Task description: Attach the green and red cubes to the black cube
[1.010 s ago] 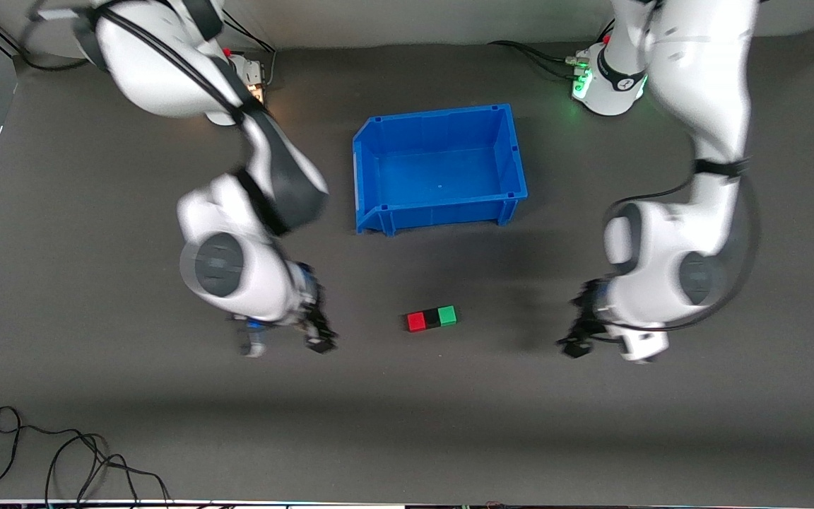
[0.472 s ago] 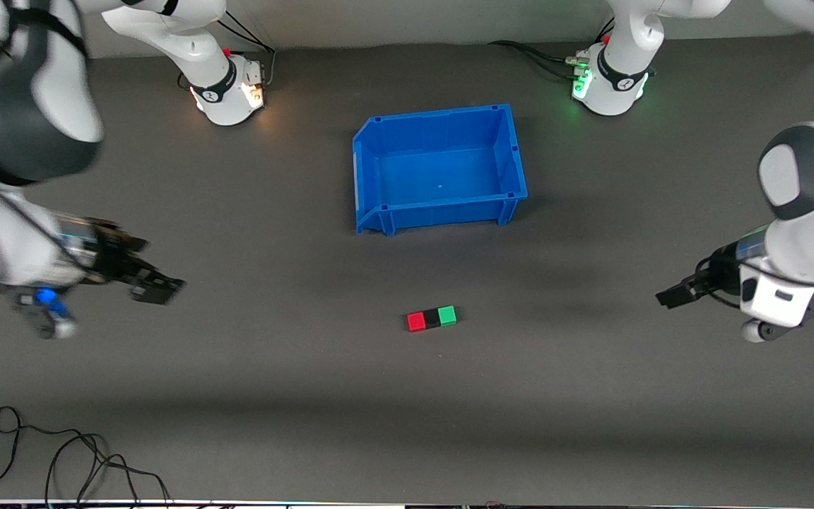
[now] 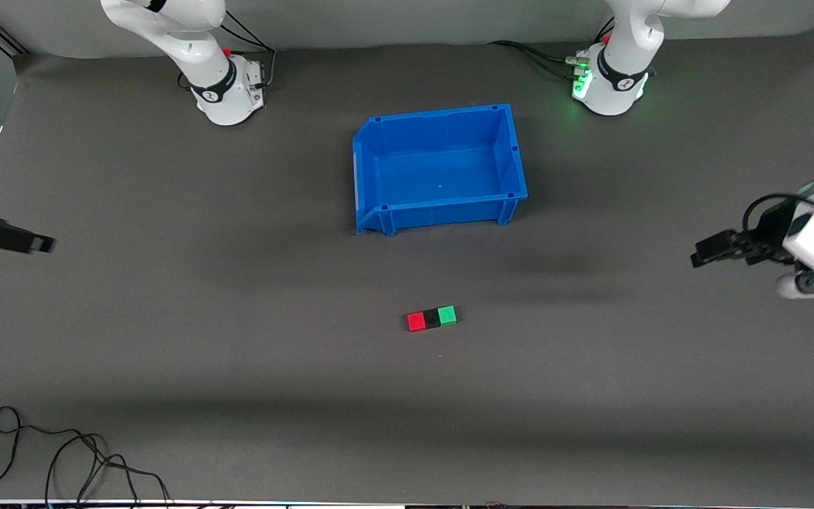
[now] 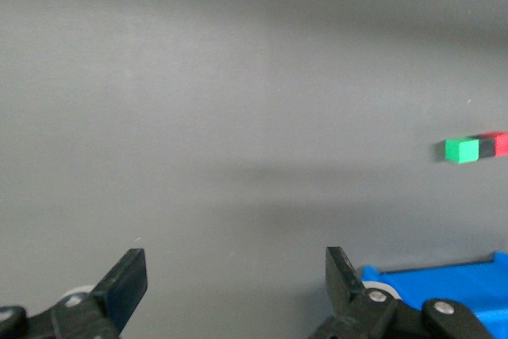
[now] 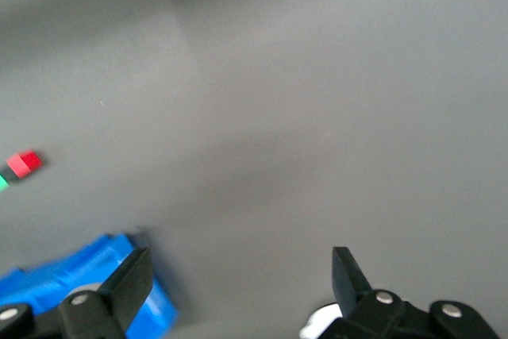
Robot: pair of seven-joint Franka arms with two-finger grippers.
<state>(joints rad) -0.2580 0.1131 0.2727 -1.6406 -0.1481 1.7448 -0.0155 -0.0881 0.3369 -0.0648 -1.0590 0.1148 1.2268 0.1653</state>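
The red cube (image 3: 416, 322), black cube (image 3: 432, 318) and green cube (image 3: 447, 315) lie joined in a row on the dark table, the black one in the middle, nearer to the front camera than the blue bin. My left gripper (image 3: 705, 254) is open and empty, up over the table's left-arm end. My right gripper (image 3: 31, 244) is open and empty over the right-arm end. The left wrist view shows its open gripper (image 4: 236, 275) with the green cube (image 4: 461, 151), black cube (image 4: 481, 147) and red cube (image 4: 500, 144) far off. The right wrist view shows its open gripper (image 5: 242, 275) and the red cube (image 5: 25, 163).
An empty blue bin (image 3: 442, 113) stands mid-table, closer to the robot bases than the cubes; it also shows in the left wrist view (image 4: 444, 279) and the right wrist view (image 5: 48, 283). A black cable (image 3: 61, 459) lies at the table's front corner on the right arm's end.
Both grippers have drawn away from the row of cubes toward their own ends of the table. The three cubes have not moved.
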